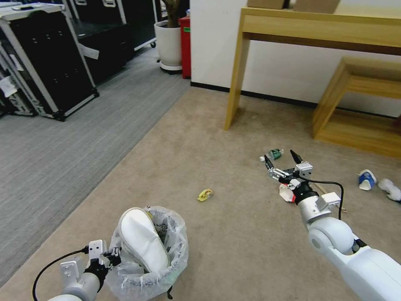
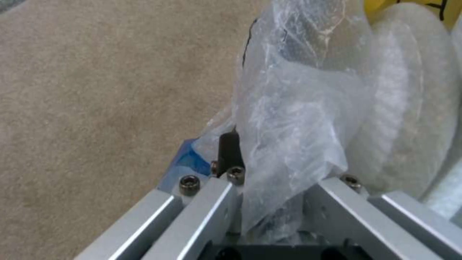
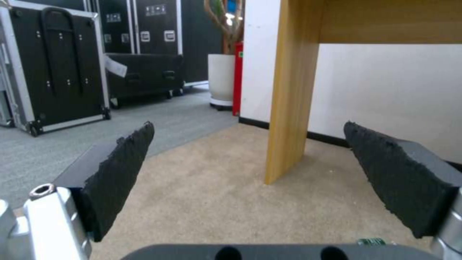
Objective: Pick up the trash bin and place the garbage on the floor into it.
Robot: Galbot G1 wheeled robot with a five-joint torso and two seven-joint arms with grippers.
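Note:
The trash bin [image 1: 167, 259], lined with a crinkled clear bag [image 2: 298, 108], sits at the lower left of the head view with a white slipper-shaped item [image 1: 142, 238] inside. My left gripper [image 1: 110, 253] is shut on its rim, with the bag bunched between the fingers [image 2: 229, 148]. My right gripper [image 1: 280, 156] is open, held level well above the beige floor [image 1: 234, 234], its tips well above the green-labelled bottle [image 1: 274, 153]. Other garbage lies around: a yellow wrapper [image 1: 205, 194], a red-white wrapper [image 1: 286, 193] under the right wrist, a blue-white cup [image 1: 366, 179] and a tissue [image 1: 390, 189].
A wooden table leg [image 1: 236, 79] stands ahead of the right gripper, and a low wooden shelf [image 1: 355, 104] stands to its right against the white wall. Grey ribbed carpet [image 1: 62, 150], black flight cases [image 1: 46, 62] and a white plant pot [image 1: 169, 44] lie to the left.

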